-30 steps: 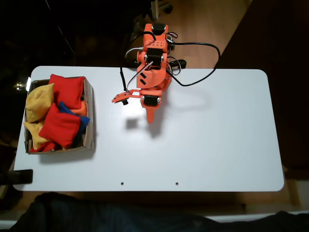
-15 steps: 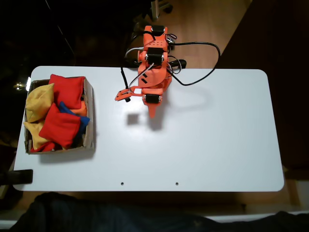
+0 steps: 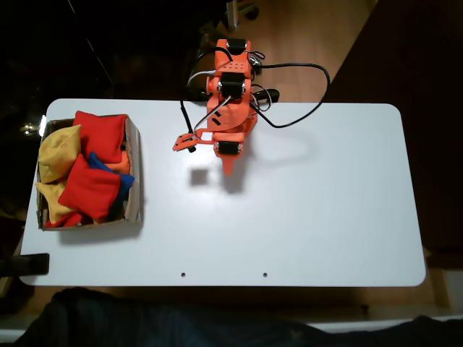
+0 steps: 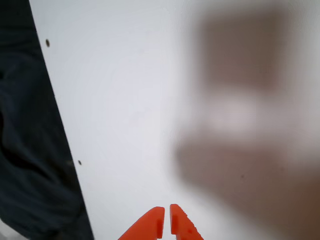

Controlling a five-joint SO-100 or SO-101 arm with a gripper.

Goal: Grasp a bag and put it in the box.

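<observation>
Closing on nothing, the hand (image 4: 165, 220) is cropped; 2 red bags (image 3: 90, 187) overfill the box (image 3: 133, 173).

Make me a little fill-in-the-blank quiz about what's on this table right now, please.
1. The red bag lies inside the cardboard ____.
2. In the wrist view, the gripper holds nothing and its orange fingers are nearly ____.
3. In the fixed view, the box sits at the table's ____ end.
4. Between the red bags peeks one ____ bag.

Missing words: box; closed; left; blue
</observation>
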